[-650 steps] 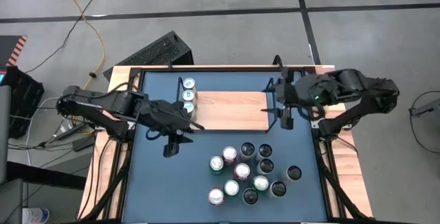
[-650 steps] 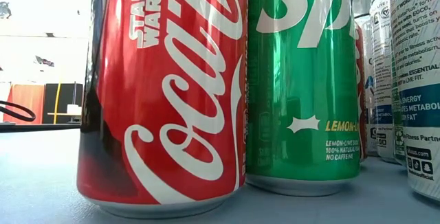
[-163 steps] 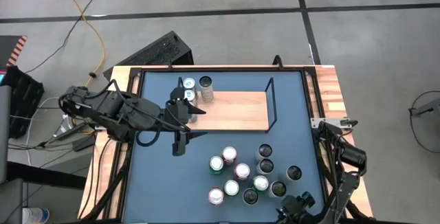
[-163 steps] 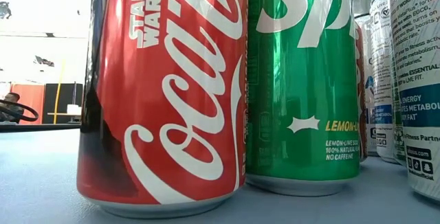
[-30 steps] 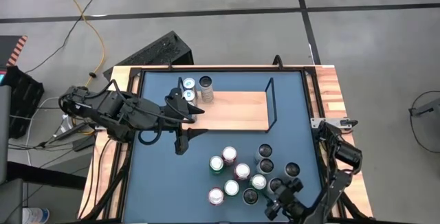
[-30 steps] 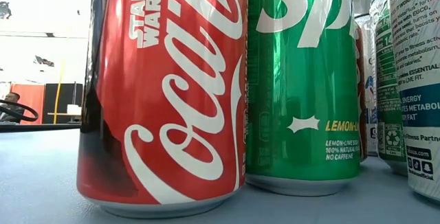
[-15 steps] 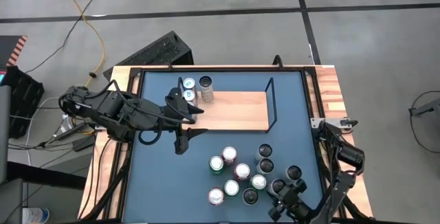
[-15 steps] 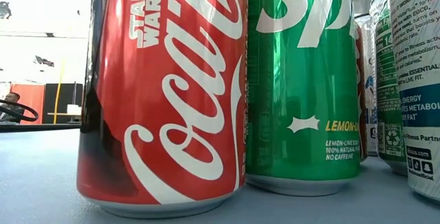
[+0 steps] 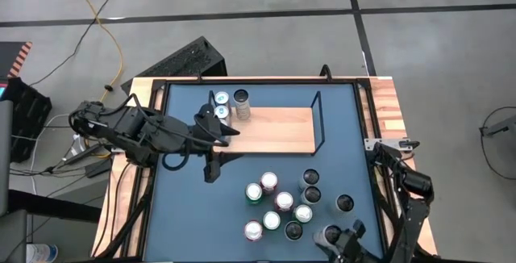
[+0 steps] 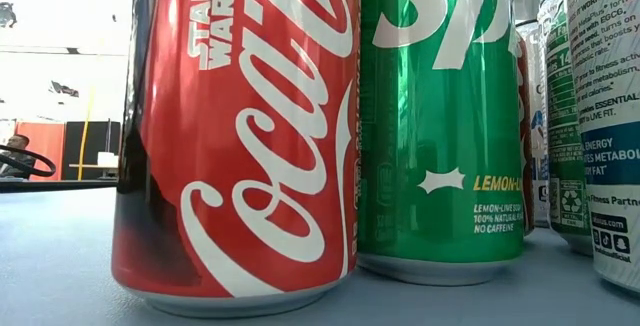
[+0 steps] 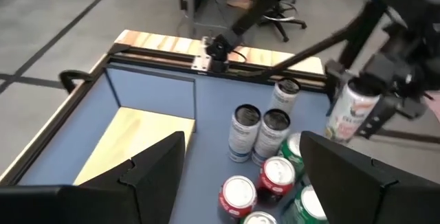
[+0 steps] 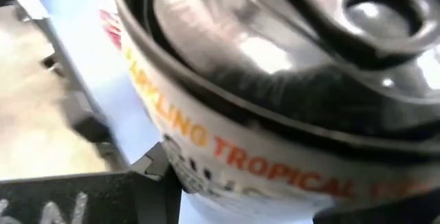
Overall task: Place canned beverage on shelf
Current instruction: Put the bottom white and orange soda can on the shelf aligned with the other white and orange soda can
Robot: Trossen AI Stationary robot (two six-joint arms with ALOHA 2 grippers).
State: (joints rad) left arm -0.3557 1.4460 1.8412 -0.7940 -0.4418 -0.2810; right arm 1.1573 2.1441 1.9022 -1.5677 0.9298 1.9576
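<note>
The shelf (image 9: 274, 130), a light-wood board in a black wire frame, lies at the table's far middle. Four cans (image 9: 222, 99) stand at its left end. Several cans (image 9: 278, 201) stand grouped on the blue table in front of it. My right gripper (image 9: 345, 243), near the table's near right corner, is shut on a white can (image 9: 330, 235), which also shows in the left wrist view (image 11: 349, 114). My left gripper (image 9: 211, 168) is open and empty, above the table just in front of the shelf's left end. My right gripper pinches the white can's side wall (image 11: 357, 97) between its two fingers, one on each side. The fingers come from above and the table's near right, slanting down. The can's top (image 12: 289, 38) is toward the wrist. The can is a little tilted and looks lifted clear of the table.
A red Coca-Cola can (image 10: 240, 136) and a green lemon-lime can (image 10: 440, 116) stand close before the low camera. The shelf's upright rail (image 9: 317, 122) rises at its right end. Bare board lies between that rail and the four cans. A raised black rim (image 9: 258, 81) frames the table.
My right gripper has drawn back toward the table's near edge with the white can, which has left its place at the near right of the group.
</note>
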